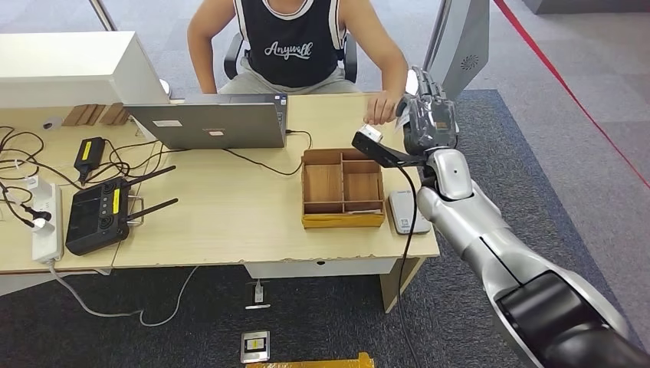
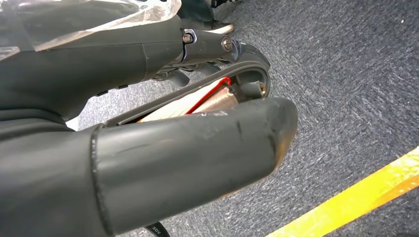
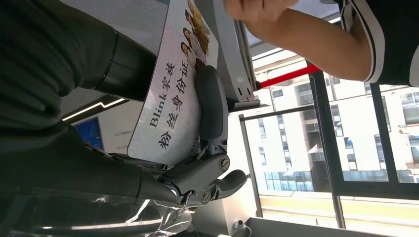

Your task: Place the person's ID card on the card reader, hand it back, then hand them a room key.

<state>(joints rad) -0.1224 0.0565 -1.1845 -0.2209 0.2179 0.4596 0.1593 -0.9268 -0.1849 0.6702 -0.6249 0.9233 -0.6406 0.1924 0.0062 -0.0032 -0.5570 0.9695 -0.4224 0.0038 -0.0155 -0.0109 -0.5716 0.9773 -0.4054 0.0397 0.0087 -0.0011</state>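
Holding the ID card (image 3: 173,94) pinched between thumb and fingers, the right hand (image 1: 426,115) is raised over the surface's (image 1: 230,215) far right corner, close to the person's hand (image 1: 381,106), with the card reader (image 1: 406,212) beside the wooden tray (image 1: 342,221); left hand (image 2: 148,148) state unclear.

The ID card (image 3: 173,84) reads "Blink 家族 粉丝身份证". The person's dark vest (image 1: 290,38) carries white script lettering, roughly "Anywill".
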